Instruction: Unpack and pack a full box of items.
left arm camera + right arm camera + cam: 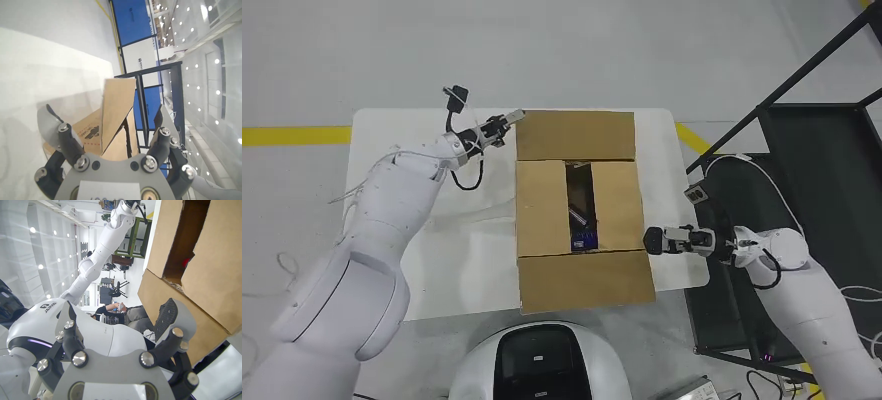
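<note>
Cardboard box (540,205) sat mid-counter (477,270), its end flaps folded out and its side flaps (617,205) nearly shut, leaving a slot where packed items (583,238) showed. Our left claw (510,119) hung spread at the far flap (577,135)'s corner. Our right claw (653,240) was spread beside the box's right wall, probably poised to part the side flaps. We could not tell whether either touched cardboard.

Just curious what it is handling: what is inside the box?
Through the gap in the box, a blue packet, something dark and something red show. The flaps cover everything else.
</note>
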